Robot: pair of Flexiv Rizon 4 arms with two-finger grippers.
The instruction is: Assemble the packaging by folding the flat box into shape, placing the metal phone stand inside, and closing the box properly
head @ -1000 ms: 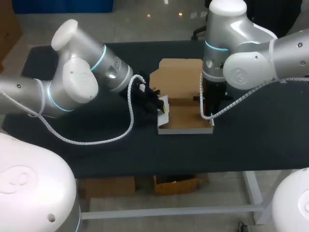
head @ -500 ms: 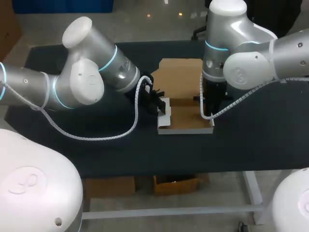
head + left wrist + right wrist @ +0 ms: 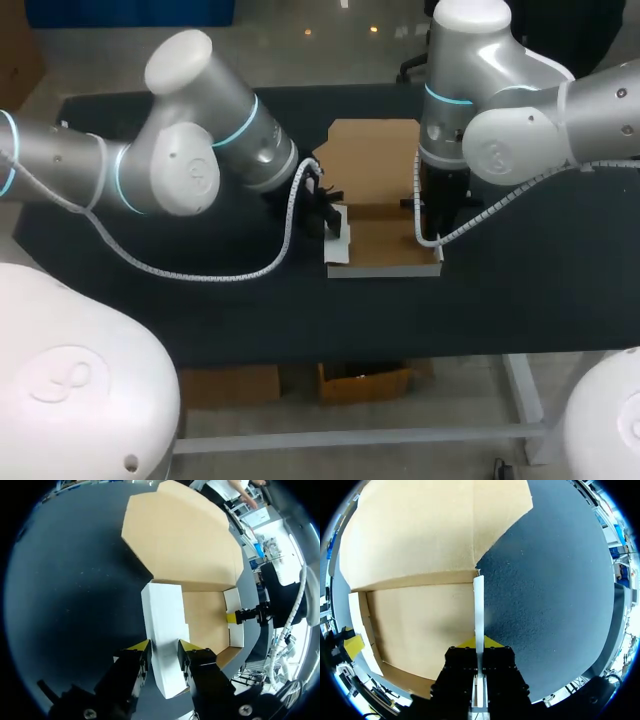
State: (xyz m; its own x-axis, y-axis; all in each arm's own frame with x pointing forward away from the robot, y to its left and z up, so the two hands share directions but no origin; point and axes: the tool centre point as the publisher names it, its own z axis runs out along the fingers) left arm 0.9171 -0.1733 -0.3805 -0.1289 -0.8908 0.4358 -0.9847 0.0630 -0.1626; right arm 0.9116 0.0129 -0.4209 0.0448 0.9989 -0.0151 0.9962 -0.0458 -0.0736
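Observation:
The cardboard box [image 3: 385,245] lies in the middle of the table, its brown lid [image 3: 368,160] flat behind the shallow tray. My left gripper [image 3: 164,652] is at the tray's left end. It is open, its yellow tips to either side of the white left side flap [image 3: 162,615], which runs on beneath them. My right gripper [image 3: 479,642] is shut on the thin right side wall [image 3: 478,605], which stands upright. In the left wrist view its yellow tip [image 3: 232,616] shows at that wall. I see no phone stand in any view.
The black table top [image 3: 200,310] stretches to the left, right and front of the box. My left arm's white cable [image 3: 290,215] loops over the table beside the box's left end.
My left arm has swung in toward the box, elbow moving right, and its gripper has shifted slightly along the left flap. The right arm and its grip have not moved.

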